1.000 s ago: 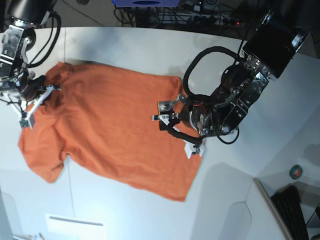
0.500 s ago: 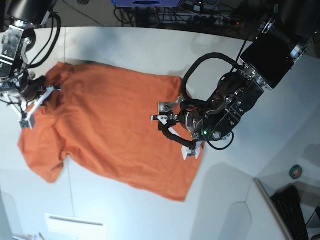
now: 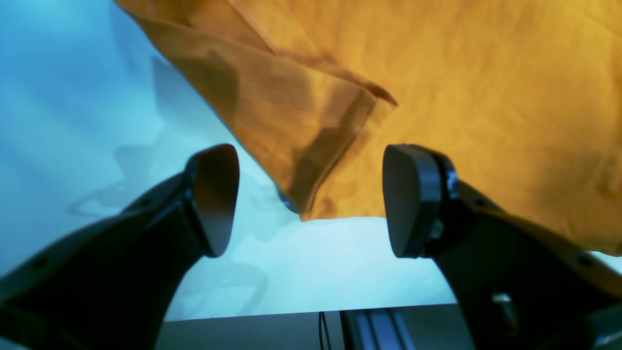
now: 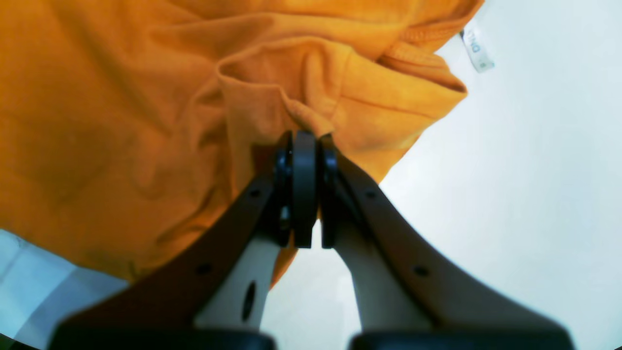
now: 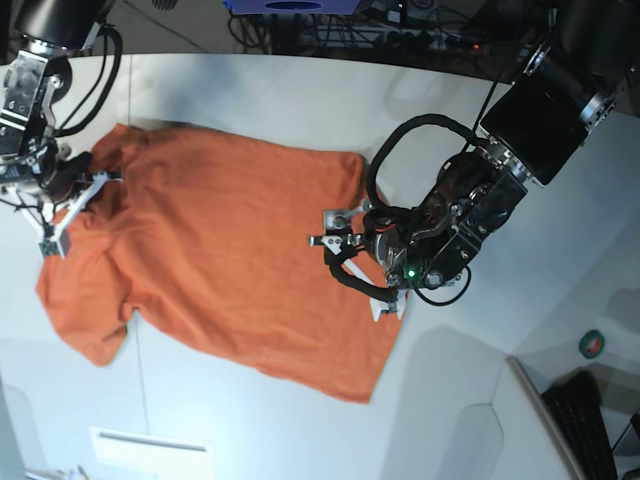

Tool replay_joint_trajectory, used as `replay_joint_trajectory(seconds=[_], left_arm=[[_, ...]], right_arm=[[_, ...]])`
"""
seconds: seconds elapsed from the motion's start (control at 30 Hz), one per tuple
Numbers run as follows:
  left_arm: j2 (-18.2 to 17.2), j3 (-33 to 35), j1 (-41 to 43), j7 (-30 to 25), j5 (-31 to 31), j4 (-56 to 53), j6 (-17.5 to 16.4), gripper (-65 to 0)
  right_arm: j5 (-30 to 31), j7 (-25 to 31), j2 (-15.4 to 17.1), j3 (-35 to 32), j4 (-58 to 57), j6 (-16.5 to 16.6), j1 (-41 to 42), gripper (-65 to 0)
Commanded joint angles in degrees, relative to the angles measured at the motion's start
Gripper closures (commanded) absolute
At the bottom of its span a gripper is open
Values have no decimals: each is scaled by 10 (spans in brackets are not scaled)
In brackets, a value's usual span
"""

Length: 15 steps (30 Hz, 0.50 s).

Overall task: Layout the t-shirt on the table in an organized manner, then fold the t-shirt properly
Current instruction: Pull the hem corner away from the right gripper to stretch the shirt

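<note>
The orange t-shirt (image 5: 220,250) lies spread on the white table (image 5: 260,90), with some creases. My left gripper (image 5: 355,268) hovers open over the shirt's right-hand hem. In the left wrist view a folded hem corner (image 3: 316,160) sits between the spread fingers (image 3: 214,194) of this gripper (image 3: 311,199), untouched by either. At the left edge of the shirt my right gripper (image 5: 82,200) is shut on a bunched fold of cloth near the collar. The right wrist view shows that gripper (image 4: 303,146) pinching the fold, with the white tag (image 4: 477,49) lying just beyond it.
A white sheet (image 5: 150,450) lies at the table's near edge. A keyboard (image 5: 590,425) and a small round green object (image 5: 593,345) sit at the lower right, past a raised divider. Cables and equipment (image 5: 400,30) run along the far edge.
The left arm has shifted slightly over the hem, first toward the shirt's middle and then back. The gripper stays open. The right arm and the shirt have not moved.
</note>
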Motion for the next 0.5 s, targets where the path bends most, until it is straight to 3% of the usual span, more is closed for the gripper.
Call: replay_joint_trajectory(seconds=[0.0,0.17,0.33,0.47], left_arm=[[0,-3,-15,-1,-2,7,-1,-443],[1,-2,-15,-1,-2,7,-1,-443],[2,68,-39,-3,-2,-8,-1,-443],[17,80,-49,-3,-2,-41,-1,-443]], right_arm=[[3,7,7,0,8,0,8,0],[3,7,6,0,8,0,8,0],[3,7,6,0,8,0,8,0],[3,7,6,3,8,0,8,0]])
